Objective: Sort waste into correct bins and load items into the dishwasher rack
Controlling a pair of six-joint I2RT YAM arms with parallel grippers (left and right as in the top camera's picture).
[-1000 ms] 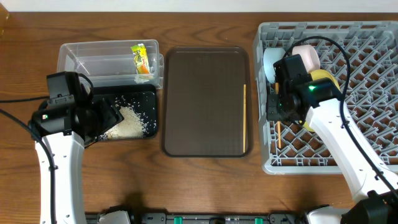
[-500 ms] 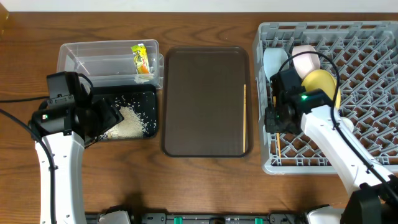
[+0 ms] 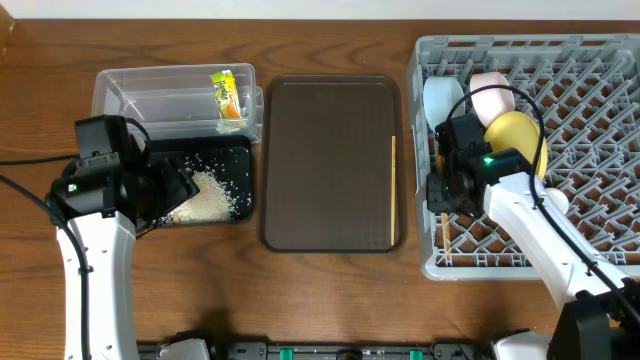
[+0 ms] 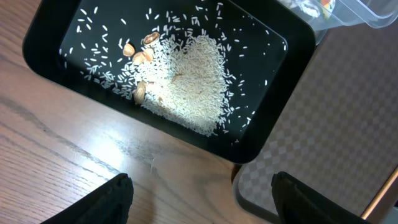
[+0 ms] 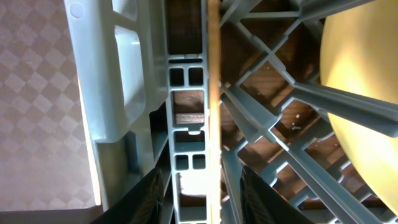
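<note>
My right gripper (image 3: 441,190) (image 5: 202,196) is open over the left edge of the grey dishwasher rack (image 3: 600,70). A wooden chopstick (image 5: 213,93) (image 3: 444,236) lies along the rack lattice between its fingers. The yellow plate (image 3: 515,135) (image 5: 367,93), light blue bowl (image 3: 440,100) and pale pink bowl (image 3: 492,92) stand in the rack. A second chopstick (image 3: 393,190) lies on the brown tray's right side. My left gripper (image 3: 165,190) (image 4: 202,196) is open and empty by the front edge of the black tray (image 3: 240,155) (image 4: 261,143), which holds rice (image 3: 210,195) (image 4: 186,81). The yellow-green wrapper (image 3: 228,92) lies in the clear tub (image 3: 130,90).
The large brown serving tray (image 3: 330,160) (image 4: 323,155) lies between the bins and the rack. The rack's grey side wall (image 5: 118,81) is right under my right gripper. A few brown nut-like bits (image 4: 140,53) lie with the rice.
My right arm shifted a little down and left, uncovering the yellow plate. The chopstick now lies lower in the rack lattice. The left arm has not moved.
</note>
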